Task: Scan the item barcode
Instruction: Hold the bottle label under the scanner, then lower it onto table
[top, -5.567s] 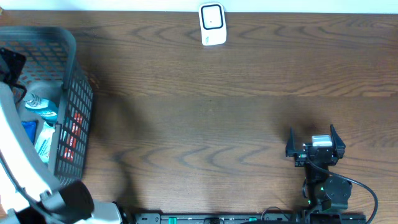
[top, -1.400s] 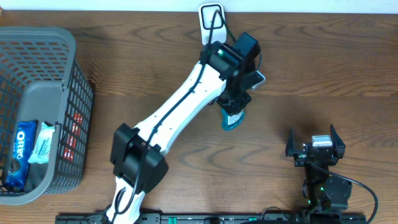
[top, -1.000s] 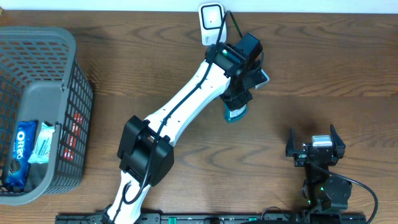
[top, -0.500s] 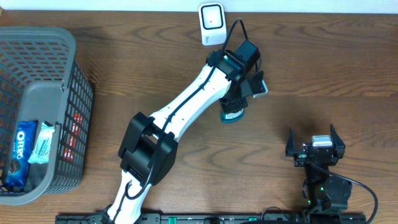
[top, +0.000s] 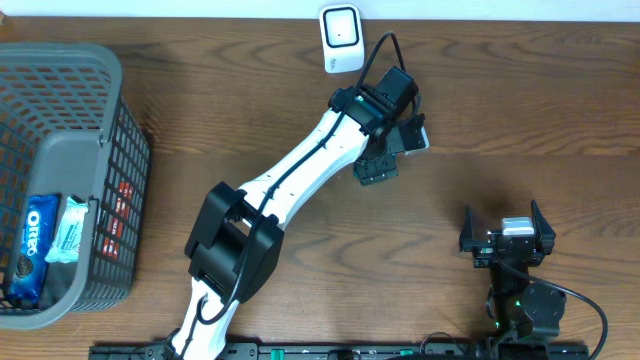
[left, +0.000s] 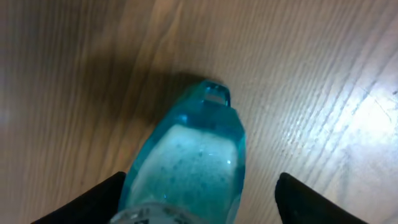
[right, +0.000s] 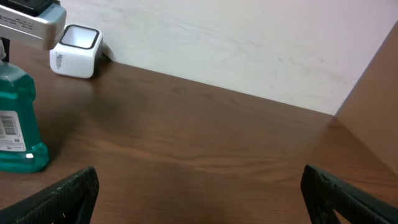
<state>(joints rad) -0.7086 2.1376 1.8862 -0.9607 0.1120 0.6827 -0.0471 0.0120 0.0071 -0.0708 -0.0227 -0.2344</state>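
Teal translucent plastic bottle (right: 15, 118) stood upright on the brown wooden surface (right: 186, 143), directly beneath the left claw (left: 200, 183), spread wide around it, right claw (right: 199, 171) gaped wide, empty.

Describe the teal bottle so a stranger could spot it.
On the brown wooden table, find the white scanner at the far edge. Just in front stands the teal bottle, upright; unlike the boxy scanner, it is clear teal with a barcode label.

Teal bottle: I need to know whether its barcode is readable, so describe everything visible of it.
The teal bottle looks like translucent plastic holding blue-green liquid. It stands upright on the table, with a white barcode label on its lower side. The left gripper straddles it from above, jaws open; whether it touches the bottle is unclear.
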